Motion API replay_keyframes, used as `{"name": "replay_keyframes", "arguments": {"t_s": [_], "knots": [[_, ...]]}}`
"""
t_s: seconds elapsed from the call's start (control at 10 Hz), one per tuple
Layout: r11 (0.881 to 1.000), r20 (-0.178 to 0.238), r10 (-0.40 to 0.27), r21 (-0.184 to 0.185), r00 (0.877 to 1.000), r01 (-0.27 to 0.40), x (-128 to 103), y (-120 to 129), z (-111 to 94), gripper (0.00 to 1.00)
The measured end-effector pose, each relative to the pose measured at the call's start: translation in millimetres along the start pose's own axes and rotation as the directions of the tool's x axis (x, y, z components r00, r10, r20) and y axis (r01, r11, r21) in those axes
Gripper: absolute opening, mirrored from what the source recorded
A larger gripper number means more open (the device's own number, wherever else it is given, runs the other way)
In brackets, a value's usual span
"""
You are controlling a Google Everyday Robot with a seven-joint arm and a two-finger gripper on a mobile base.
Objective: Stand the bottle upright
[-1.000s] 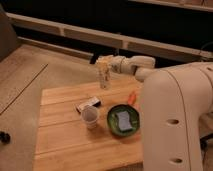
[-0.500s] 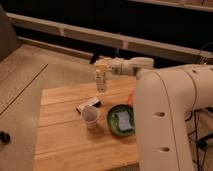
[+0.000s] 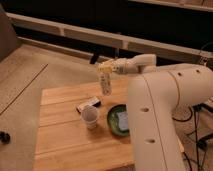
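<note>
The bottle (image 3: 105, 82) is slim and cream-white with a printed label. It hangs upright in the air over the far part of the wooden table (image 3: 65, 137). My gripper (image 3: 105, 67) is at its top end and holds it from the right, with the white arm reaching in from the right side. The bottle's lower end is a little above the table surface, behind the flat black-and-white box (image 3: 88, 105).
A translucent plastic cup (image 3: 90, 118) stands near the table's middle. A green bowl (image 3: 119, 121) with a pale item inside sits to its right. My white arm body (image 3: 165, 115) covers the table's right side. Floor lies to the left.
The bottle stays in my gripper and has shifted slightly lower over the far part of the table. The arm body has swung further into view.
</note>
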Motion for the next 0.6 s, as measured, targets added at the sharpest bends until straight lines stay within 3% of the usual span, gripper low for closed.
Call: {"name": "replay_keyframes", "arguments": {"t_s": [0.2,0.3,0.6], "knots": [[0.999,-0.010,0.008,-0.032,1.000,-0.008,6.9,-0.4,-8.6,0.00],[0.999,-0.032,0.019,-0.034,0.999,-0.020,15.8,-3.0,-14.2,0.00],[0.999,-0.035,0.019,-0.034,0.999,-0.021,16.5,-3.3,-15.1,0.00]]}}
